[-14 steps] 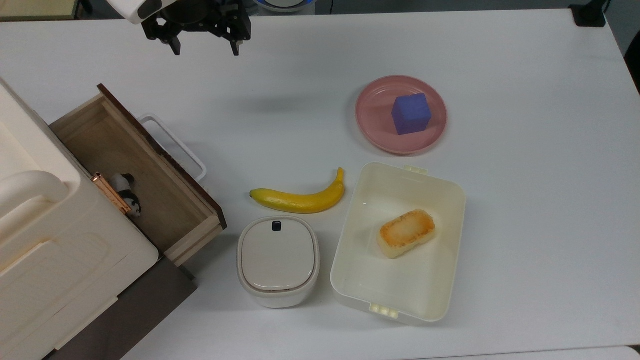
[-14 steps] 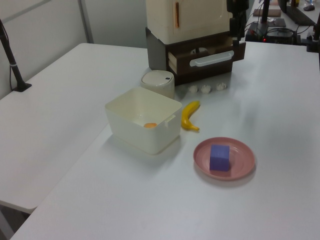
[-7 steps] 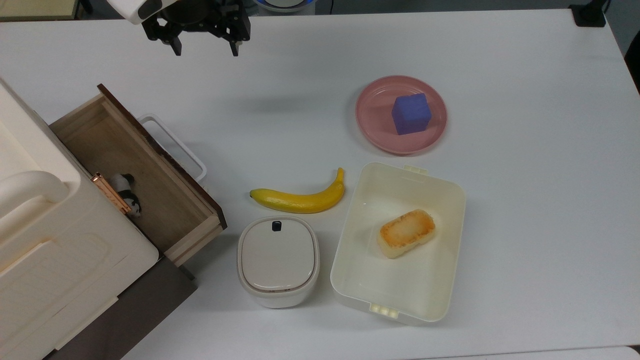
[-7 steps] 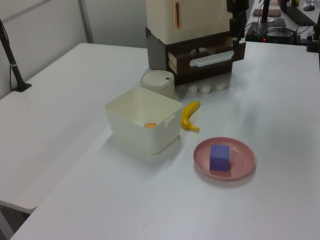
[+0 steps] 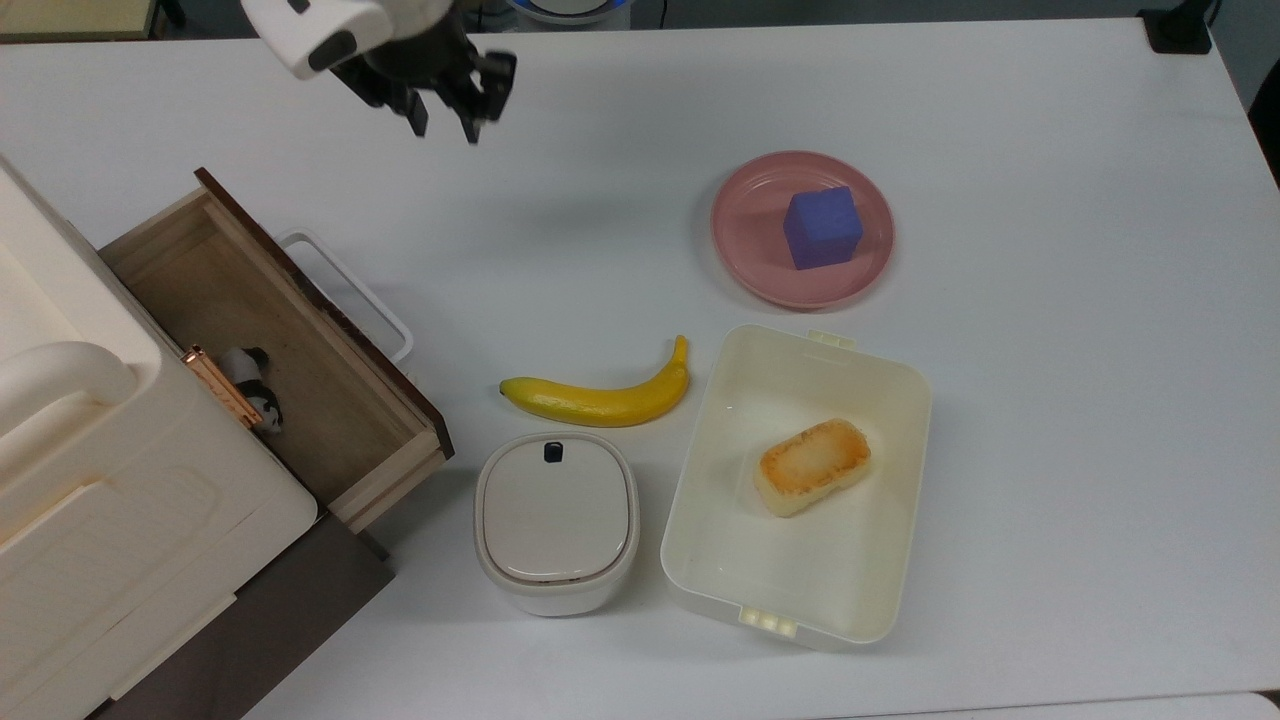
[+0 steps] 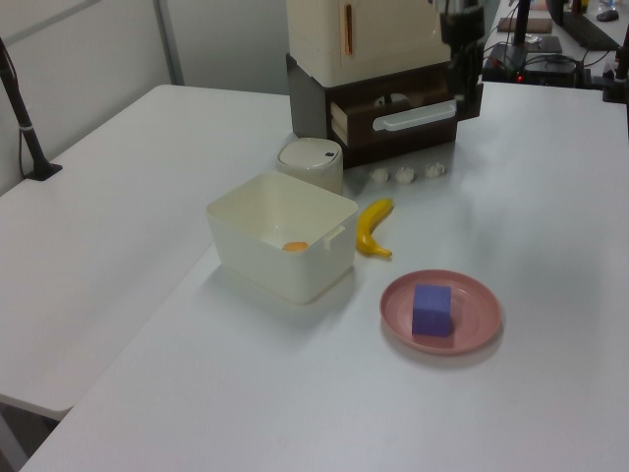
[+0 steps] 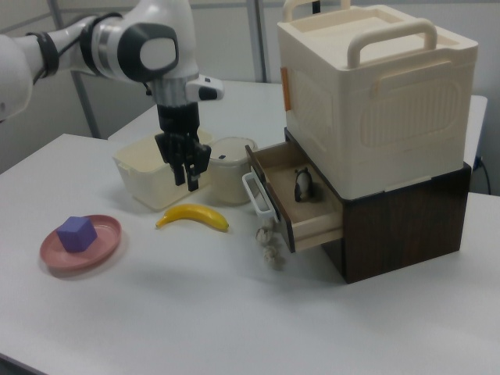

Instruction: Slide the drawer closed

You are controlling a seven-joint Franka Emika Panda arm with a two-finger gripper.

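Your drawer (image 5: 280,350) is pulled out from the cabinet (image 5: 110,500) at the top view's left, a small black-and-white figure (image 5: 255,385) lying inside. Its white handle (image 5: 350,290) faces the open table (image 5: 1050,400). Nearest things are the small whitish lumps by the drawer front, then the lidded container (image 5: 556,520) and banana (image 5: 600,398), then the tub (image 5: 800,480) and the plate (image 5: 745,245) with a blue cube (image 5: 822,227). The gripper (image 5: 445,125) hangs above the table, well apart from the handle, fingers slightly parted and empty
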